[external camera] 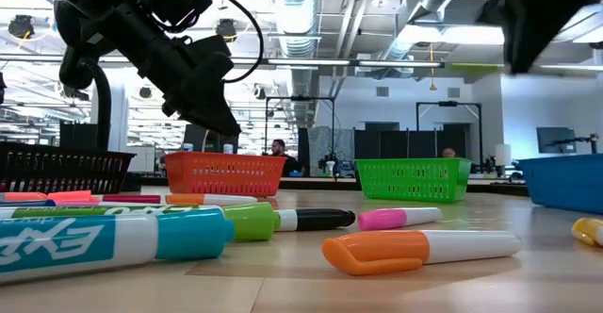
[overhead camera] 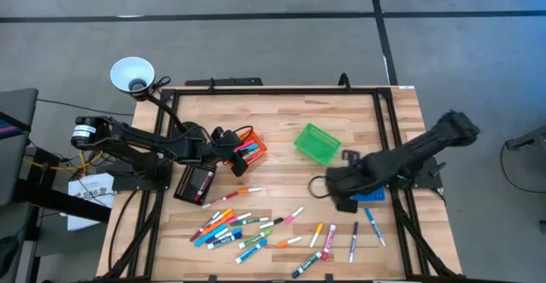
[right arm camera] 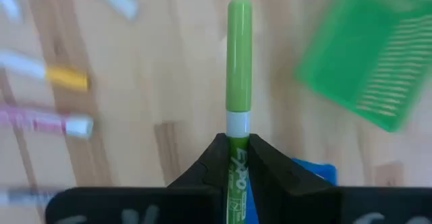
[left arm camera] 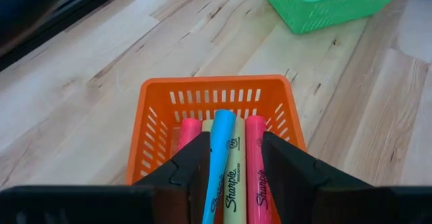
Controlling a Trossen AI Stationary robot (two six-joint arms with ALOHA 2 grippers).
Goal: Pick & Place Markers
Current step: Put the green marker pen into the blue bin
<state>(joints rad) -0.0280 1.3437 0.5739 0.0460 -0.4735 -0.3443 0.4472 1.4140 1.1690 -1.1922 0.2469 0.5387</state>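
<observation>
The right gripper (right arm camera: 233, 158) has its jaws clamped on a smooth green marker (right arm camera: 239, 55), held above the pale plank table (overhead camera: 281, 121) near the green mesh bin (overhead camera: 317, 142). The left gripper (left arm camera: 233, 166) hangs with jaws apart over the orange lattice bin (left arm camera: 212, 99), which holds slim highlighters (left arm camera: 221, 150). More capped markers (overhead camera: 256, 228) lie scattered across the table's front, with a workshop room behind.

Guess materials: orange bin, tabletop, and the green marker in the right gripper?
Orange bin: likely molded plastic, semi-gloss; thin slotted lattice walls with a smooth rim. Tabletop: wood, butcher-block look; jointed strips with visible grain, low-sheen finish. Green marker, clamped in the right gripper: probably smooth plastic barrel and cap, with a soft highlight down its length and print on the barrel.
</observation>
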